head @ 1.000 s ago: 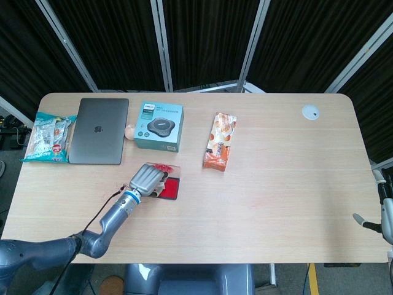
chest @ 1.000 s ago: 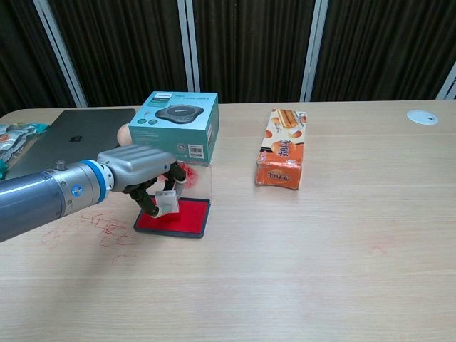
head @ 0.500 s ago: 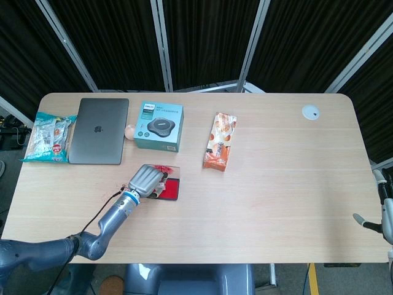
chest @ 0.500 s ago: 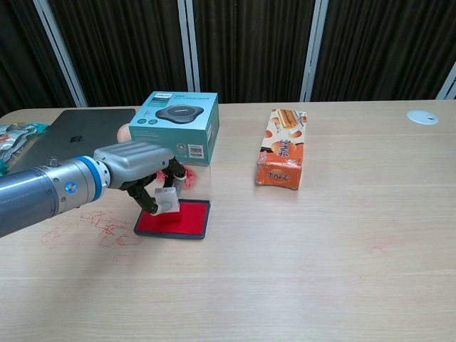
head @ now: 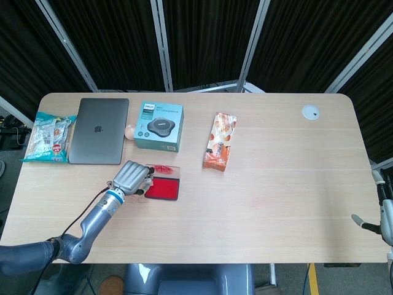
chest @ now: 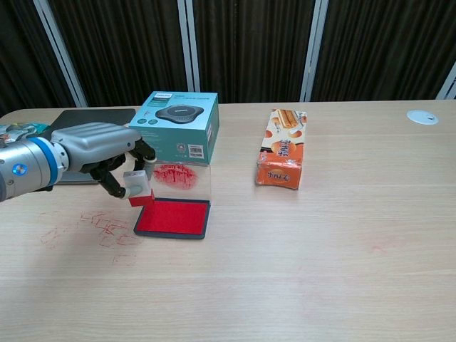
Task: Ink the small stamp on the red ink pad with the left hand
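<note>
My left hand (chest: 100, 146) (head: 131, 176) holds the small stamp (chest: 137, 187), a white block with a red inked face pointing down. The stamp hangs above the table just left of the red ink pad (chest: 173, 217) (head: 162, 188), clear of its surface. The pad lies open in its dark tray, with its clear lid (chest: 182, 176), smeared red, standing up behind it. My right hand (head: 382, 209) shows only as a sliver at the far right edge of the head view, with a finger pointing inward over the table.
Red stamp marks (chest: 103, 226) dot the table left of the pad. Behind stand a teal box (chest: 178, 121), a laptop (head: 98, 130) and a snack bag (head: 46, 137). An orange biscuit box (chest: 283, 157) lies to the right, and a white disc (chest: 422, 117) sits far right.
My left hand has lifted the stamp off the red pad and carried it up and to the left. The pad is now fully uncovered.
</note>
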Robot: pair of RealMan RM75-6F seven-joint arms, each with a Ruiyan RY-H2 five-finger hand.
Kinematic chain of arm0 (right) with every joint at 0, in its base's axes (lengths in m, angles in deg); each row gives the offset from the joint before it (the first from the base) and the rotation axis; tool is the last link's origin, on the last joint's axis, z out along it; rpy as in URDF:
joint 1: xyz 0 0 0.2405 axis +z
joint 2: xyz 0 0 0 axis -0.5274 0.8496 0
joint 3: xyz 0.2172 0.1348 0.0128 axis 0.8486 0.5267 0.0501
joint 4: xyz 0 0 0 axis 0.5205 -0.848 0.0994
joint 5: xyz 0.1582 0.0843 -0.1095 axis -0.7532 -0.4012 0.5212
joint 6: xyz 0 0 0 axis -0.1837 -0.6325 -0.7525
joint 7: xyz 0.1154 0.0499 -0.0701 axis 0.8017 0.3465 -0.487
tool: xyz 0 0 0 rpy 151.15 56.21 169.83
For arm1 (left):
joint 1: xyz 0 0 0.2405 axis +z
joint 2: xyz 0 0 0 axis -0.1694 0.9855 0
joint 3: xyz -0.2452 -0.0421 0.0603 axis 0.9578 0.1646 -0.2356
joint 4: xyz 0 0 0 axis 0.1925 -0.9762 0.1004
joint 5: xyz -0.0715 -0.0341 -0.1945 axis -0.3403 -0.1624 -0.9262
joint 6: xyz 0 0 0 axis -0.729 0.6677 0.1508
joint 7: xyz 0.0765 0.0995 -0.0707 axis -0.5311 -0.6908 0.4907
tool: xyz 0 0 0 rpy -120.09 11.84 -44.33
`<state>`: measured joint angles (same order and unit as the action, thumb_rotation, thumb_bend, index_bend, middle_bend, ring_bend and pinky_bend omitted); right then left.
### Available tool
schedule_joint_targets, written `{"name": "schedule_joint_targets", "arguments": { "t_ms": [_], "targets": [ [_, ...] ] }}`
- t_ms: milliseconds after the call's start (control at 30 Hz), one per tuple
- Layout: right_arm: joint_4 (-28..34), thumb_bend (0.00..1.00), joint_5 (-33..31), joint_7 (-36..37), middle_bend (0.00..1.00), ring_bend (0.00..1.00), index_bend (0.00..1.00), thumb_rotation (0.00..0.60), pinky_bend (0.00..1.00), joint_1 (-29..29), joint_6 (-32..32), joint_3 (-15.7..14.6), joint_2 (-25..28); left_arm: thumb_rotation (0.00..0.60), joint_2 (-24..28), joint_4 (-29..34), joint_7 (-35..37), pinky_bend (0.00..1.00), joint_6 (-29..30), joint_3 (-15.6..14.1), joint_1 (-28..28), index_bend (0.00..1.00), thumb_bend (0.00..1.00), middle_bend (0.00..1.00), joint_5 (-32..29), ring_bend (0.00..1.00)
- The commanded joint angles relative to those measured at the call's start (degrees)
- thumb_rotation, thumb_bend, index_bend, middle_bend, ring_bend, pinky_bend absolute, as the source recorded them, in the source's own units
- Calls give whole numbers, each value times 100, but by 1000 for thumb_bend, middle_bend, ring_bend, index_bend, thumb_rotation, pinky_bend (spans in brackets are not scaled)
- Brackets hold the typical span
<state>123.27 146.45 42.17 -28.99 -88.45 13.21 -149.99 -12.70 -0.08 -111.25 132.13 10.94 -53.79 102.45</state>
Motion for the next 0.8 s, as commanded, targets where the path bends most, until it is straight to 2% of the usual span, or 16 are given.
{"name": "schedule_joint_targets", "arguments": {
  "t_ms": [33, 300, 800],
  "targets": [
    [17, 0, 22, -1, 0, 0, 0, 600, 0, -5, -14, -8, 7, 600, 117, -59, 184, 927, 79, -172, 161, 617, 469, 583, 172, 836],
    [80, 0, 100, -54, 0, 0, 0, 600, 0, -16, -74, -32, 12, 600, 121, -649, 754, 927, 288, -475, 570, 614, 469, 583, 527, 836],
    [110, 0, 87, -99, 0, 0, 0, 600, 0, -15, -59, -40, 9, 600, -179, -1165, 911, 922, 251, -468, 698, 565, 457, 572, 766, 835]
  ]
}}
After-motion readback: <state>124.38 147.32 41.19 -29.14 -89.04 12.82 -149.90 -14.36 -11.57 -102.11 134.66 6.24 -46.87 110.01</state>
